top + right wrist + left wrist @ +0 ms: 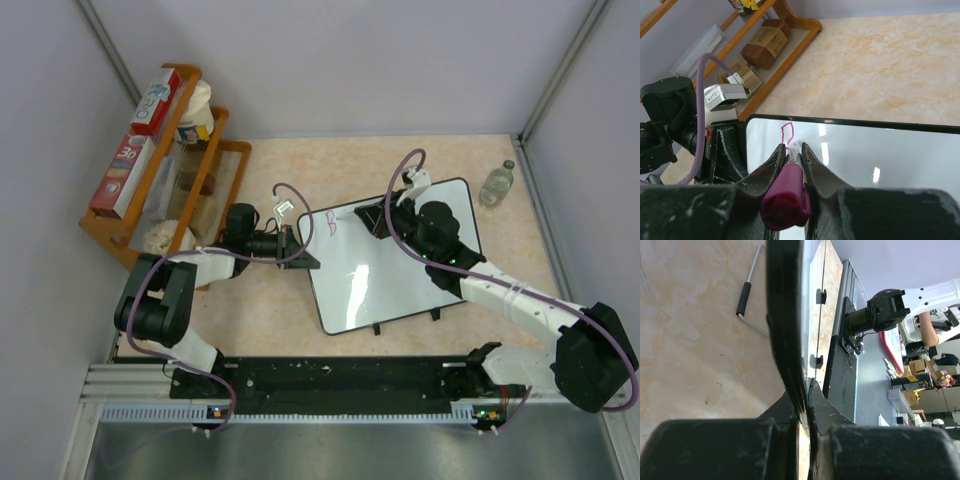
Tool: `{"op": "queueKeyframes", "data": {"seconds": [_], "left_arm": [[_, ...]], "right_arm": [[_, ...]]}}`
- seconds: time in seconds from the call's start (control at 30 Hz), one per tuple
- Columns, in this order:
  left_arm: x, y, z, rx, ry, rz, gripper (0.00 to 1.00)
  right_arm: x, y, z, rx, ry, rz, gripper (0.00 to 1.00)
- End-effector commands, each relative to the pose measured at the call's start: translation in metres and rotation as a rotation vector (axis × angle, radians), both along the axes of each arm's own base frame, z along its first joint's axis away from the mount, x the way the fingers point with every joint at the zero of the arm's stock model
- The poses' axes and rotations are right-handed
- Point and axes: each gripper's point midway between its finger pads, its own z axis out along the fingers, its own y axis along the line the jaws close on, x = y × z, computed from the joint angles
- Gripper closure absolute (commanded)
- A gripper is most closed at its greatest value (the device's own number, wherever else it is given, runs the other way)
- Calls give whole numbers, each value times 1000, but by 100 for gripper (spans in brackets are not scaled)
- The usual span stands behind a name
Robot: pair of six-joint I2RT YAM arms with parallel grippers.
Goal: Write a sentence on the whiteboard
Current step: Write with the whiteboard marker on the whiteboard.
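The whiteboard [395,270] is tilted up from the table, glossy white inside a thin black frame. My left gripper [301,251] is shut on its left edge; in the left wrist view the jaws pinch the black frame [785,340] at the left gripper [807,390]. My right gripper [376,221] is shut on a magenta marker [787,195] whose tip rests on the whiteboard [880,160] near its top left corner. Of the sentence, only a pink letter B shows, just beyond the right gripper [794,147]; it is faint in the top view [330,222].
A wooden rack [232,185] with boxes and packets stands at the back left, close to the left arm. A small clear bottle [497,183] stands at the back right by the wall. The black base rail [330,385] runs along the near edge.
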Motion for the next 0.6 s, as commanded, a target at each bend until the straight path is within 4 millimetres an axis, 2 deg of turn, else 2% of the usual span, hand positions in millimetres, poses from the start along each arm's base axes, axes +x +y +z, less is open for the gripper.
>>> {"op": "queueKeyframes", "data": {"seconds": [0.0,0.57], "left_arm": [[1,-1,-25,71,-154,-5,100],[1,0,-26,75,-152,-4,100]], "right_arm": [[-1,-7,-2,-10,-10,-12,100],[-17,-10,-13,-7,16,24,100]]}}
